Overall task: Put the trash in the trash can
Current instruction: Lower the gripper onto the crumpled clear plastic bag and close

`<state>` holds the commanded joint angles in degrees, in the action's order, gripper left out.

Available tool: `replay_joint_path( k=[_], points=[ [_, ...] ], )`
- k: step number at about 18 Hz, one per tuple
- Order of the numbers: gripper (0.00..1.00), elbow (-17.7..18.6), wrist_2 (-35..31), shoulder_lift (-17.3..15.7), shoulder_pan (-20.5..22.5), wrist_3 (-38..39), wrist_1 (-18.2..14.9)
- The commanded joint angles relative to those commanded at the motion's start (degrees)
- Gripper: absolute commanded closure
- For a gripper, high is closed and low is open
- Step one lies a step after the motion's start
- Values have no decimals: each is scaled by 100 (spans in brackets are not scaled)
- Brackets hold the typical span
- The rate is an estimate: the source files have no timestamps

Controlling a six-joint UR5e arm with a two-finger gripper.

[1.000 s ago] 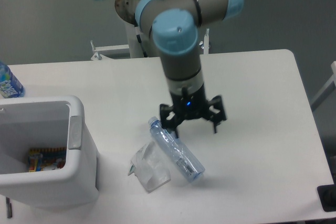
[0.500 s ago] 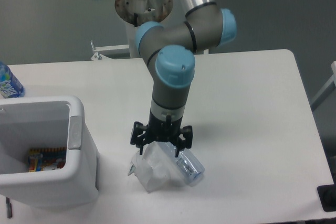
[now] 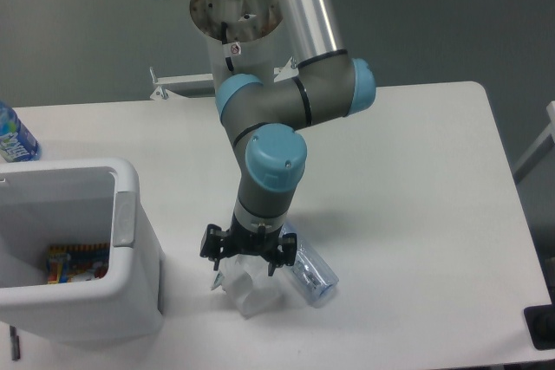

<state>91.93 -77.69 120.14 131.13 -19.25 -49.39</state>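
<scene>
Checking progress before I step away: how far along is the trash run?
Early. Done: nothing of this pair is binned; the trash can holds only some colourful packaging. In hand: the gripper is down over the crumpled wrapper, jaws spread on either side, no grasp visible. Left: close, lift and drop the wrapper in the can, then do the same for the clear bottle lying on the table beside it.

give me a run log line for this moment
phase: reaching | gripper: open, over plastic wrapper | clear bottle: on table | trash can: neither piece in
</scene>
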Motion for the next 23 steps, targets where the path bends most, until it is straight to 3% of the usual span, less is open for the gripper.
replay_joint_path(
  k=[2, 5, 6, 11, 12, 23],
  points=[
    [1, 0, -80, 61, -9, 97, 105],
    [19, -17, -203, 88, -35, 185, 141],
    [28, 0, -203, 97, -44, 185, 141],
    [91, 0, -221, 88, -53, 361, 132],
    [98, 0, -221, 79, -53, 369, 123],
    [100, -167, -159, -52, -53, 510, 114]
  ],
)
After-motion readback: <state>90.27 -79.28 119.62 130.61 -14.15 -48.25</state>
